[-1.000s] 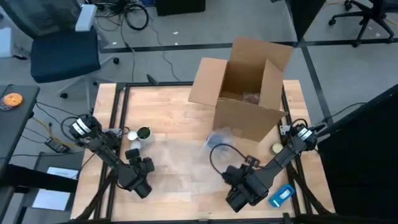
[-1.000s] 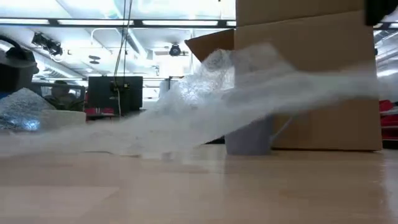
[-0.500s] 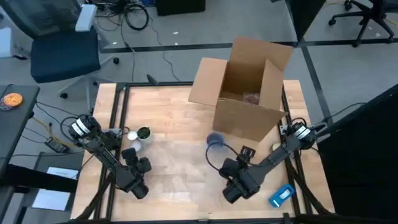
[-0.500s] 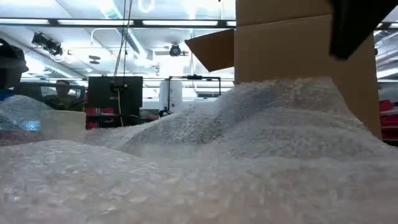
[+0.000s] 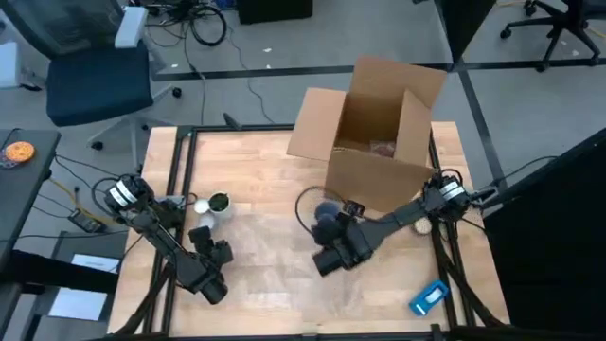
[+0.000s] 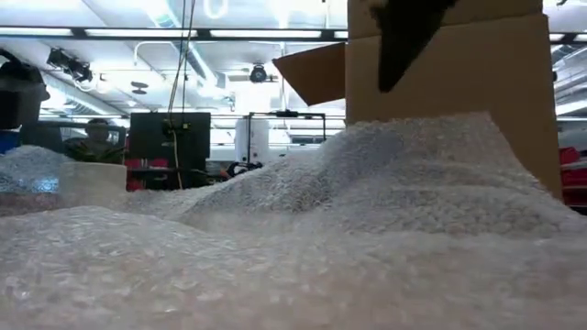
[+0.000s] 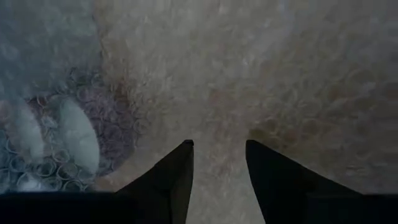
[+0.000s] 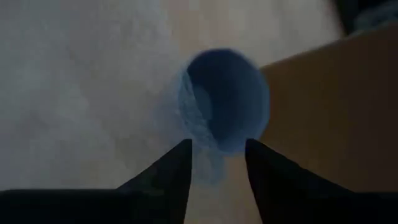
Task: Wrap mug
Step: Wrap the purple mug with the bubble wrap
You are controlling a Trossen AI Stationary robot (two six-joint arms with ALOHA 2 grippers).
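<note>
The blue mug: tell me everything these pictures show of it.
The blue mug looks like glazed ceramic, round-mouthed and empty; the right wrist view looks straight into its opening. In the high view it stands on the sheet of clear bubble wrap, close in front of the open cardboard box. The right gripper, fingers apart, hovers right by its rim; whether it touches is unclear. No handle shows. The low view hides it behind wrap.

The left arm reached from the bench's left edge toward its front, its left gripper [image 5: 210, 284] low over the front-left area with jaws parted by a narrow gap. The right arm stretched from the right edge inward across the middle, its right gripper [image 5: 327, 262] angled down near centre, jaws likewise slightly apart, as the wrist views showed.
</note>
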